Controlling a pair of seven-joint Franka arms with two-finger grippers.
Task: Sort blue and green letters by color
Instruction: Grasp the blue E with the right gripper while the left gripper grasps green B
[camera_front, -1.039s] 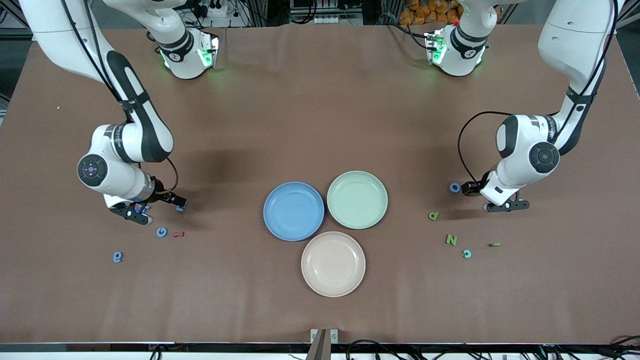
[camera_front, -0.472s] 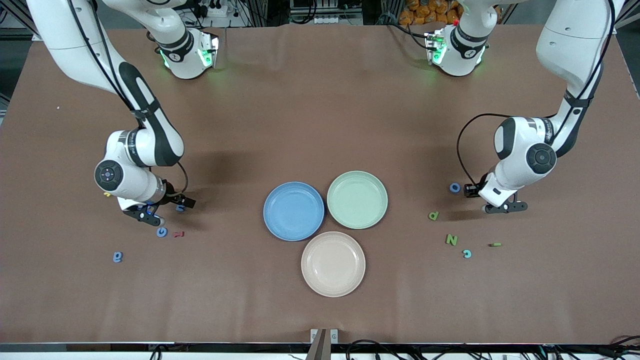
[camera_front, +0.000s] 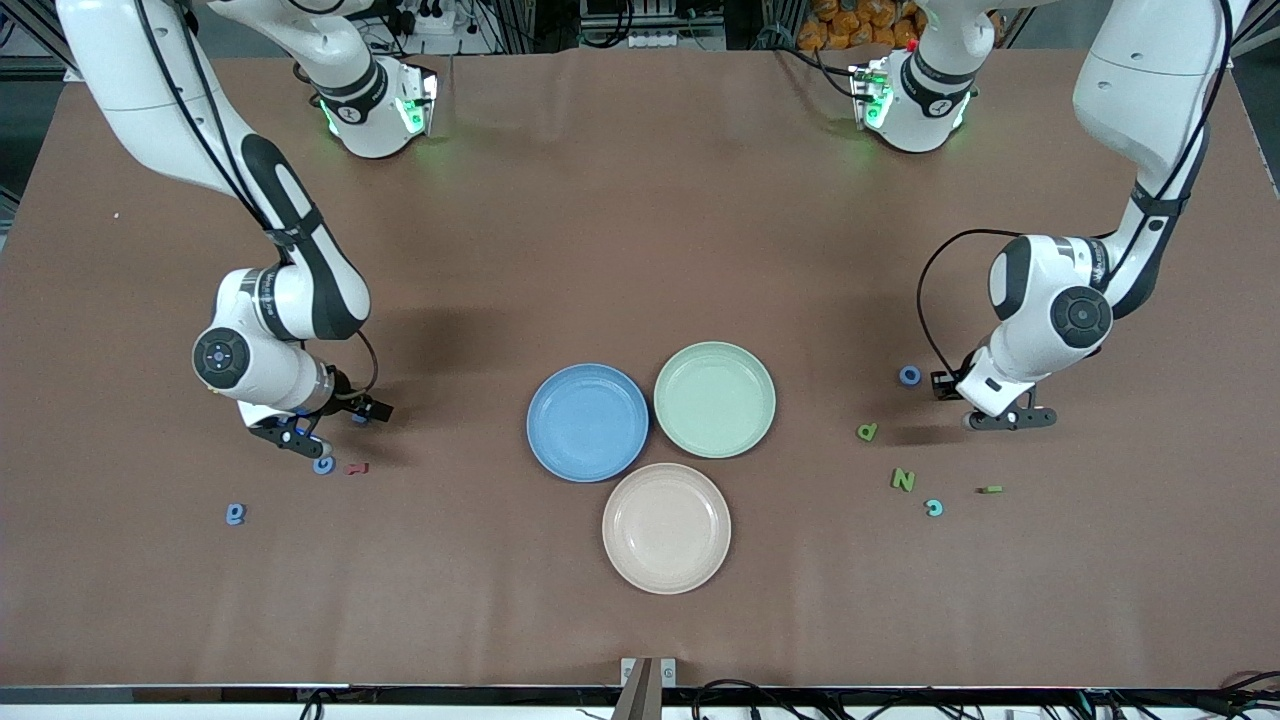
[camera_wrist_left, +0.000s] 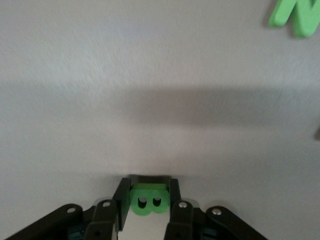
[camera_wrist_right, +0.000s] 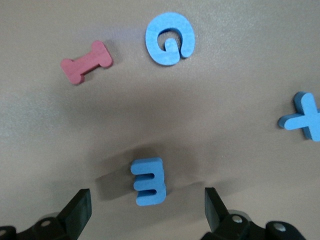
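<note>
Brown matte sheeting covers the worktop, the largest surface in view. Three plates sit together at its centre: a blue plate, a green plate beside it, and a beige plate nearest the front camera. All three are empty, so no sorting is complete.

The left end effector is down at the worktop toward the left arm's end, its jaws clenched on a green letter B, gripped across its outer edges. The right end effector hovers low toward the right arm's end with jaws released and spread, straddling a blue letter E that lies flat and untouched.

Loose letters near the left arm: a blue O, a green P, a green N, a blue C and a thin green piece. Near the right arm: a blue G, a dark red I just beside it, a blue X and another blue letter nearest the camera.

Handling note: the letters appear to be light, thin foam-like pieces, slightly compliant and not fragile. Grip across opposing outer edges with the jaws close to the worktop; a light piece may skid or tip if only one finger makes contact first.
</note>
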